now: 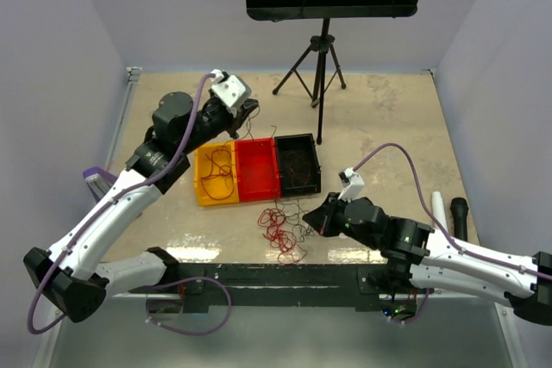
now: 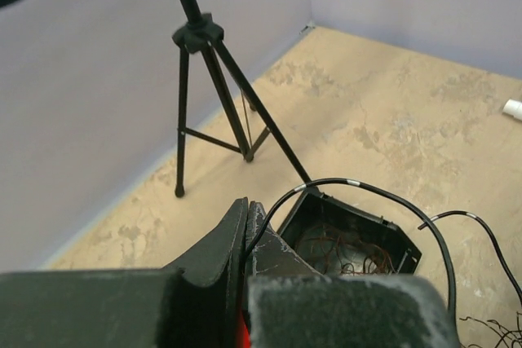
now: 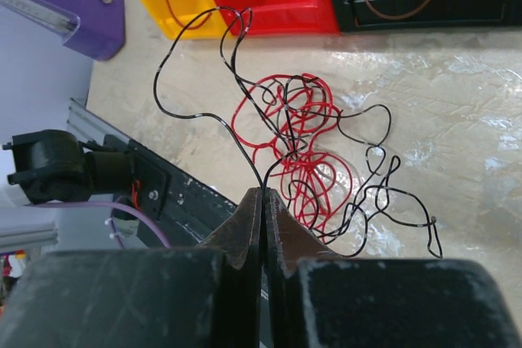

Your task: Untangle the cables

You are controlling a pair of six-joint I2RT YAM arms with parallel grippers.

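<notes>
Peeking from above, we just see the cables (image 1: 283,232) tangled before the trays (image 1: 256,170); wrist views show our right gripper (image 3: 263,193) pinching a black strand (image 3: 254,170), left gripper (image 2: 249,206) pinching a black wire (image 2: 383,191).

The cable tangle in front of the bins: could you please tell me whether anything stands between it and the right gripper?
Nothing visible does. The right gripper is shut on a black strand that runs straight out of the cable tangle, and only bare table lies around it.
</notes>
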